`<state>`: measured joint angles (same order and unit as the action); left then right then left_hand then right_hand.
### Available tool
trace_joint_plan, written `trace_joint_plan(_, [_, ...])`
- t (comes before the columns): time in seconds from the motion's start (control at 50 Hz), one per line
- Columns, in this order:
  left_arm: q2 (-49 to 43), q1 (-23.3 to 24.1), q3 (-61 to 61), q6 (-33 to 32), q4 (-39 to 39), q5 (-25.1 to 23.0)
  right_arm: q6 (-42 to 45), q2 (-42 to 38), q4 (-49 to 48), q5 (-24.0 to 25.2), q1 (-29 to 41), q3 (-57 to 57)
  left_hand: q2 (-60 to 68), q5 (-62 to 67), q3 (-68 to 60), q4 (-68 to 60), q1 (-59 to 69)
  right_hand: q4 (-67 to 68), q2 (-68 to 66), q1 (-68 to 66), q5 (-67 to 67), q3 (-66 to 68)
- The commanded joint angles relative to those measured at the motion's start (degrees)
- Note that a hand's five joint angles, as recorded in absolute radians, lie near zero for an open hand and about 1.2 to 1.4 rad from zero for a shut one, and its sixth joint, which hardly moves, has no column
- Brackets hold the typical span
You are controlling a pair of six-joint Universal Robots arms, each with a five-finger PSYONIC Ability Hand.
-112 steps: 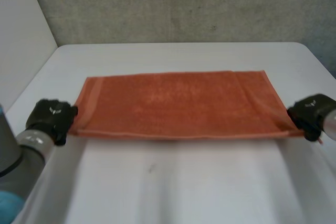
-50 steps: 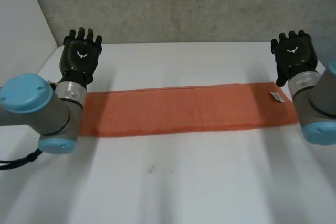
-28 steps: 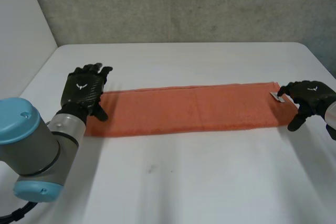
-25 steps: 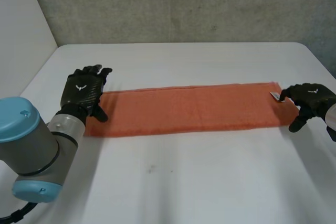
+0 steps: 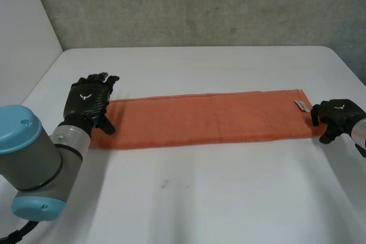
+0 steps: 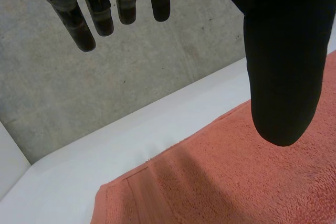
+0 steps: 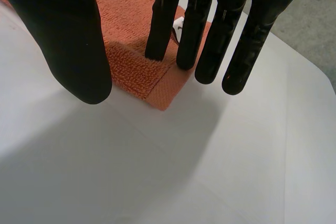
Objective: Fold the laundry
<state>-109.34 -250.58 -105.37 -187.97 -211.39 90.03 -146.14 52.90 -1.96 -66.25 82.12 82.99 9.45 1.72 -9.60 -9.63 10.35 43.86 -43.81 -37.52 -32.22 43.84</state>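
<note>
The orange towel [image 5: 200, 119] lies as a long narrow strip across the middle of the worktop [image 5: 194, 210], stretching toward its left and right edges. Two seconds back it was twice as deep, so the lengthwise fold is in. The left hand [image 5: 87, 102] hovers over the strip's left end, fingers straight, thumb above the pile, gripping nothing. The right hand [image 5: 337, 117] has slid in to the right end by the white tag [image 5: 301, 105], fingers half curled over the corner, nothing pinched. An end-to-end fold looks next.
</note>
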Motion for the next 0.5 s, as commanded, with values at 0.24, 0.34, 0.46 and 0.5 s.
trace_joint_plan(0.24, [-0.1,0.0,-0.1,0.1,0.0,0.1,-0.1,-2.8,-4.0,-0.6,0.6,-2.2,0.6,-1.7,-0.4,-0.4,-0.3,6.4,-6.5,-12.8,-8.1,6.4])
trace_joint_plan(0.34, [-0.1,0.0,-0.1,0.1,0.0,0.1,-0.1,-3.8,-4.2,-0.7,0.6,-2.9,0.6,-1.7,-0.4,-0.4,-0.3,9.9,-10.0,-16.3,-11.6,10.0])
trace_joint_plan(0.46, [-0.1,0.0,-0.2,0.1,0.0,0.1,0.2,-5.0,-4.2,-1.1,0.6,-3.9,0.6,-1.7,-0.4,-0.4,-0.3,33.8,-33.8,-40.1,-35.4,33.8])
trace_joint_plan(0.5, [-0.1,0.0,-0.2,0.1,0.0,0.1,0.2,-5.1,-4.3,-1.1,0.6,-3.9,0.6,-1.7,-0.4,-0.4,-0.3,36.1,-36.2,-42.5,-37.8,36.1])
